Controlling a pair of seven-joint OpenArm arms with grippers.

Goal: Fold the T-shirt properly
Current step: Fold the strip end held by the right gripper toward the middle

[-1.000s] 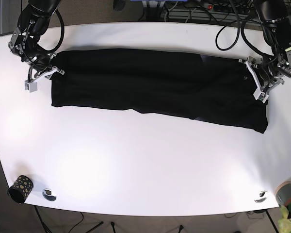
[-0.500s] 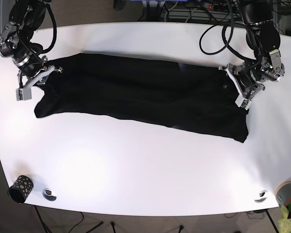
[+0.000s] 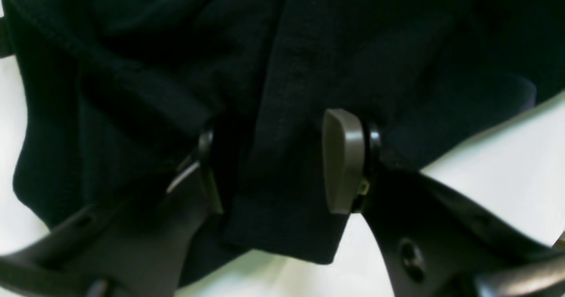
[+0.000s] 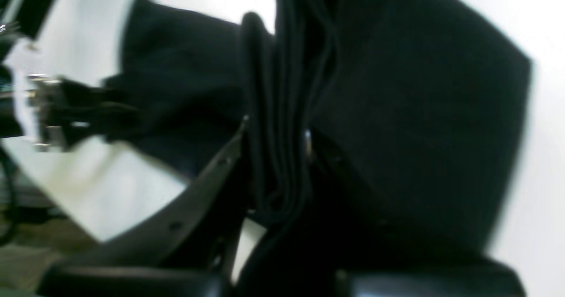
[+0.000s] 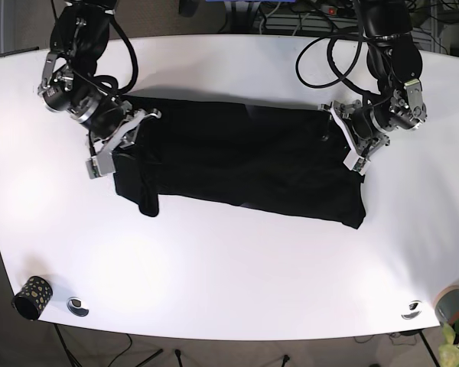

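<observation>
Only the right gripper's jaws are clamped on cloth. The left gripper [image 3: 273,169] is part open, its fingers apart on the black T-shirt [image 5: 237,164], and the right gripper [image 4: 276,156] is closed on a bunched stack of layers at the opposite end. In the base view the left gripper [image 5: 352,145] sits at the shirt's right edge and the right gripper [image 5: 111,145] at its left edge. The shirt lies as a long dark band across the upper middle of the white table [image 5: 229,267], slightly rumpled, one corner drooping down at lower left. Plenty of bare table in front — the near half is open. Compared with half a second ago, both arms have pulled inward, so the band is shorter and more bunched at its ends.
</observation>
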